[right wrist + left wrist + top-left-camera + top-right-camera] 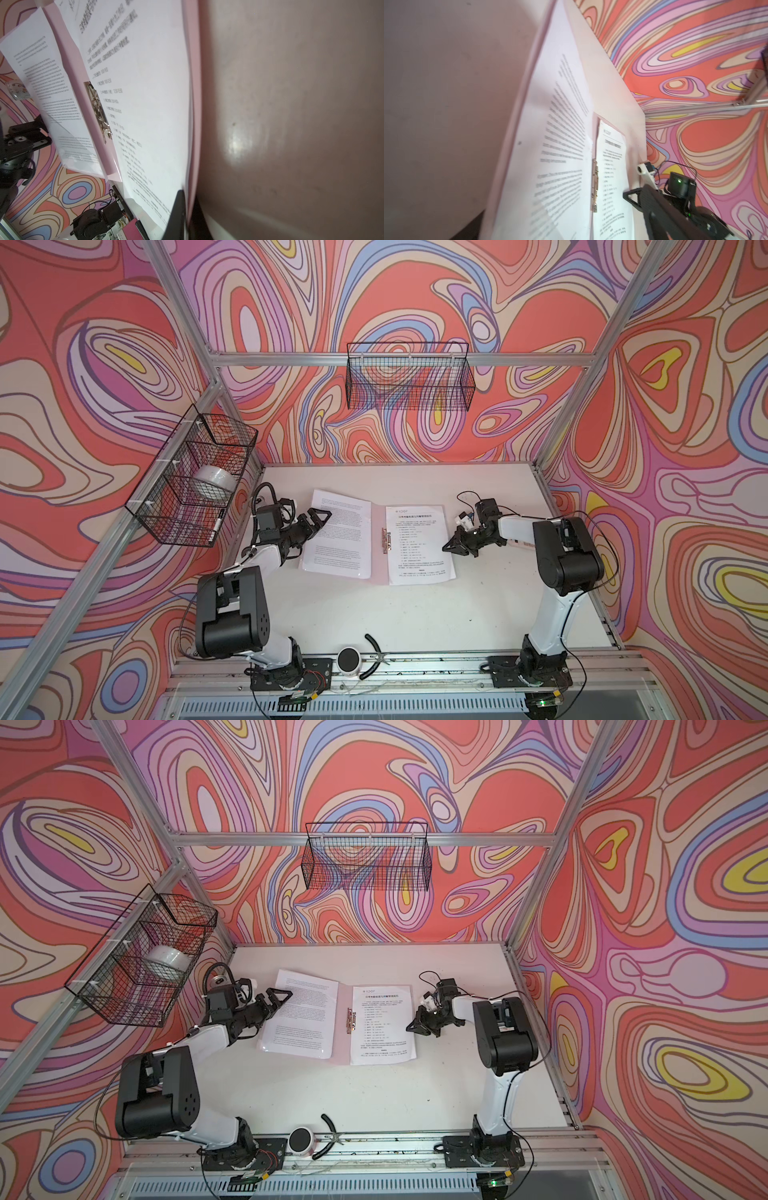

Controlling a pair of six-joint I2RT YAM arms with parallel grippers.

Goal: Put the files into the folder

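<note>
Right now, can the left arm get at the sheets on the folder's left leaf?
Probably yes: the left gripper is open right at the outer edge of those sheets, with nothing between them.

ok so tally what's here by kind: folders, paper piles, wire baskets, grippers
folder: 1
paper piles: 2 (left pile, right pile)
wire baskets: 2 (back basket, side basket)
grippers: 2 (left gripper, right gripper)
total: 7
</note>
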